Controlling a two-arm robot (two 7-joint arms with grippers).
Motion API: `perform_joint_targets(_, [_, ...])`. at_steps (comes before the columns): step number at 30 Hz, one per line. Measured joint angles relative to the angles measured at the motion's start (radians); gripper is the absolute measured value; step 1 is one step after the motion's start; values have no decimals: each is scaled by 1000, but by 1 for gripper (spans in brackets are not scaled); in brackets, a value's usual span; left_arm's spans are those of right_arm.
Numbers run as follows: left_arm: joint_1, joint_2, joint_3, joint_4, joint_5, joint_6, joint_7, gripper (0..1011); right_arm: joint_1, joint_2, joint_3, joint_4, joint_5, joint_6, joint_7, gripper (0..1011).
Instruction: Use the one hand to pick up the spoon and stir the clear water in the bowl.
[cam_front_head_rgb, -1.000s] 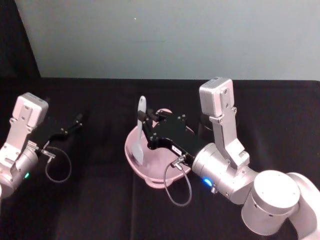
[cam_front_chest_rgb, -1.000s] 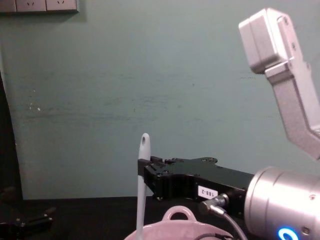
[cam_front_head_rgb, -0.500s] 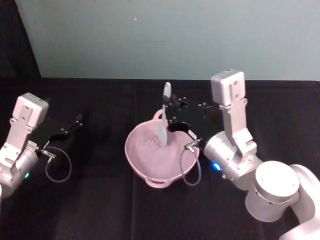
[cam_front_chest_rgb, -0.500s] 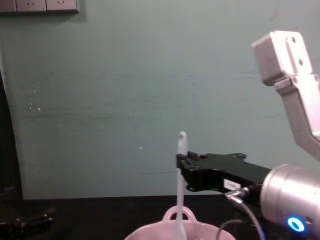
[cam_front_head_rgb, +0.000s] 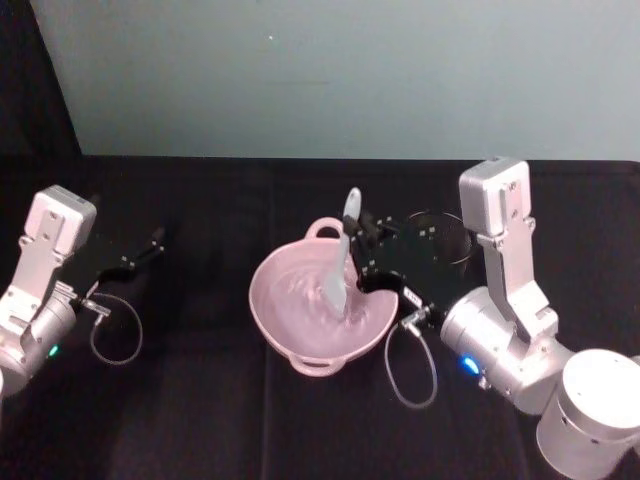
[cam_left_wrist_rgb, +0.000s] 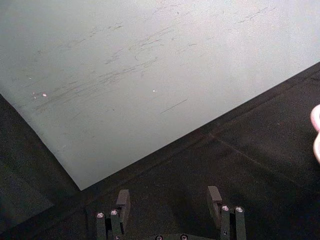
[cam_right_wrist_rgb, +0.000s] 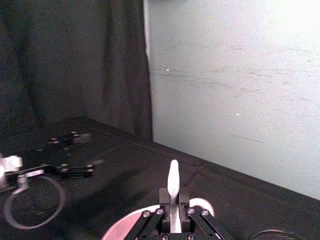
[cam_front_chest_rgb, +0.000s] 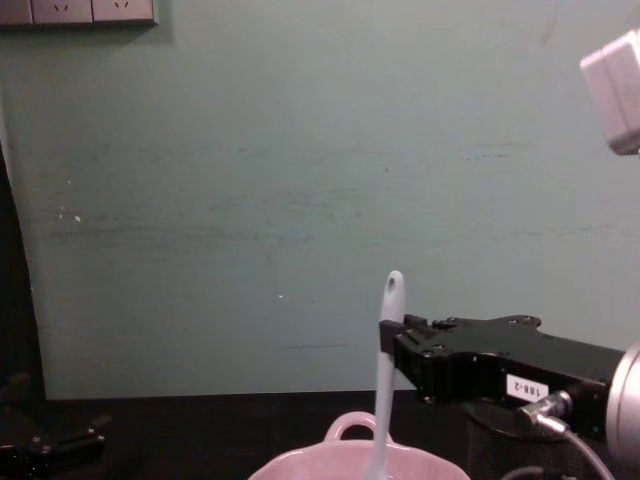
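Note:
The pale pink bowl (cam_front_head_rgb: 285, 322) sits mid-table, its loop handle at the back. A slim white spoon (cam_front_head_rgb: 350, 215) stands nearly upright in it, with the lower end down inside the bowl toward its right side. My right gripper (cam_front_head_rgb: 360, 255) reaches in from the right and is shut on the spoon's handle. In the chest view the spoon (cam_front_chest_rgb: 386, 360) rises above the bowl (cam_front_chest_rgb: 310, 466), and the right gripper (cam_front_chest_rgb: 395, 345) clamps it just below the top. The right wrist view shows the spoon (cam_right_wrist_rgb: 173, 186) between the jaws, above the bowl (cam_right_wrist_rgb: 122, 231). My left gripper (cam_front_head_rgb: 140, 255) rests open at the far left.
A black wire-mesh cup (cam_front_head_rgb: 445, 235) stands just behind the right gripper. A loose cable loop (cam_front_head_rgb: 115, 335) hangs by the left wrist. Black cloth covers the table, and a pale green wall closes off the back. The left gripper (cam_left_wrist_rgb: 170, 200) faces that wall.
The right gripper has carried the spoon from the bowl's left side across to its right side, the spoon's lower end sweeping through the bowl. The left arm has stayed still.

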Motion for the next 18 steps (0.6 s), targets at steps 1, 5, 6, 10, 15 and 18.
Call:
perform_joint_targets(1, [0, 0, 0, 0, 0, 0, 0, 1011, -11, 4, -3, -14, 8, 5, 8, 109])
perform_joint_targets(5, [0, 0, 0, 0, 0, 0, 0, 1011, -25, 9, -19, -36, 26, 15, 24, 109])
perform_joint_targets(6, [0, 0, 0, 0, 0, 0, 0, 1011, -25, 9, -23, -37, 30, 17, 27, 109])
perform_joint_targets(10, [0, 0, 0, 0, 0, 0, 0, 1011, -14, 1, -47, -29, 39, 23, 33, 109])
perform_joint_targets(15, [0, 0, 0, 0, 0, 0, 0, 1011, 18, -18, -66, 10, 36, 18, 25, 109])
perform_joint_targets(18, [0, 0, 0, 0, 0, 0, 0, 1011, 44, -36, -73, 48, 27, 4, 11, 109])
